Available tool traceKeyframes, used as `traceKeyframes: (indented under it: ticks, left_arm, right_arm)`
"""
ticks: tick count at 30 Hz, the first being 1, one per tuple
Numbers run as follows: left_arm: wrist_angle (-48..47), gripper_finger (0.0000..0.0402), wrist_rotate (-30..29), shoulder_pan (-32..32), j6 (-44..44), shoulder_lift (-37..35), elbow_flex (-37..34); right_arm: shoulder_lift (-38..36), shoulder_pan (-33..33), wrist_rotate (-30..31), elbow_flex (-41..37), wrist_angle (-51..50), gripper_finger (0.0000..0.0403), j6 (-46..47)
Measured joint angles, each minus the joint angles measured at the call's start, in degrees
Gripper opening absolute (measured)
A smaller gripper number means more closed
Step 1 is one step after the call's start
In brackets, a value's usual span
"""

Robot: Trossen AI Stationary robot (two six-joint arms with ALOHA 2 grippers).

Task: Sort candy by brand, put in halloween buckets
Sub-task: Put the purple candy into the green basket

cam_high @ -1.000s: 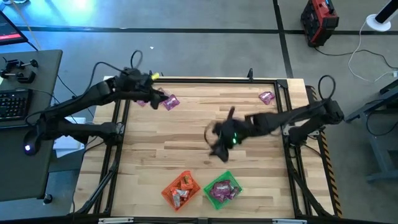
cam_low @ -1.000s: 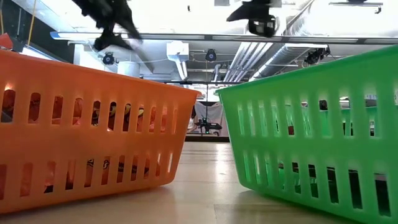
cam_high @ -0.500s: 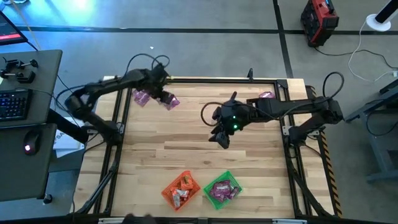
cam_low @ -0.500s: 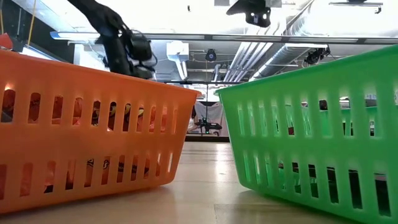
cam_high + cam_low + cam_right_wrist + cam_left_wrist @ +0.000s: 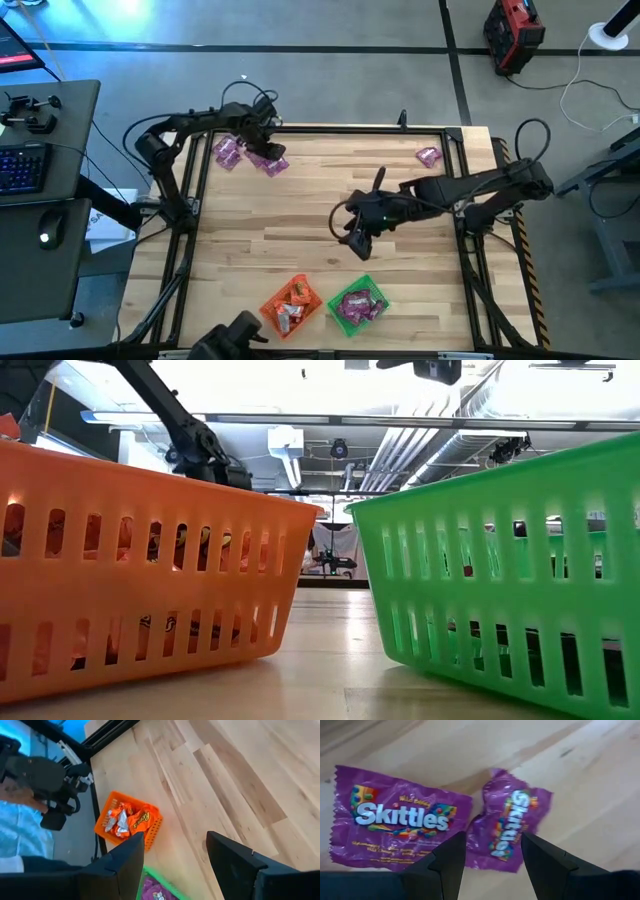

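Left gripper (image 5: 492, 851) of mine, fingers spread, hovers over purple candy (image 5: 511, 830) at the table's (image 5: 300, 220) eleven o'clock; right gripper (image 5: 357, 236) spread, mid-table

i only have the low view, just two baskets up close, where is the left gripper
Observer: The left gripper is at the table's far left corner, open over two purple candy packets.
Operator: any other candy still out
Observer: One more purple packet lies near the far right corner.
Operator: and the right arm
Observer: The right gripper hangs open over the middle of the table, holding nothing.
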Motion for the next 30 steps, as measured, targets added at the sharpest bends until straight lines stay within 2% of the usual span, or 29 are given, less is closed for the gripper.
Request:
traceKeyframes:
  ticks: [7, 11, 15, 21, 30]
  left_arm:
    - [0.0, 0.0182, -4.3, -0.2, -0.3, 0.9, 0.0]
    - [0.0, 0.0182, -4.0, 0.2, -0.4, 0.8, 0.0]
    - [-0.9, 0.0182, -0.7, 0.5, -0.5, 1.3, 0.0]
    - [-1.4, 0.0182, -3.9, 0.5, -0.9, 2.3, 0.0]
    - [-1.5, 0.0182, -2.9, 0.5, -2.0, 2.3, 0.0]
  right_arm:
    - [0.0, 1.3, 4.8, 0.0, 0.0, 0.0208, 1.4]
    - [0.0, 1.3, 5.0, 0.0, 0.0, 0.0208, 1.8]
    - [0.0, 1.3, 5.0, 0.0, 0.0, 0.0208, 2.5]
    - [0.0, 1.3, 5.0, 0.0, 0.0, 0.0208, 2.5]
    - [0.0, 1.3, 5.0, 0.0, 0.0, 0.0208, 2.7]
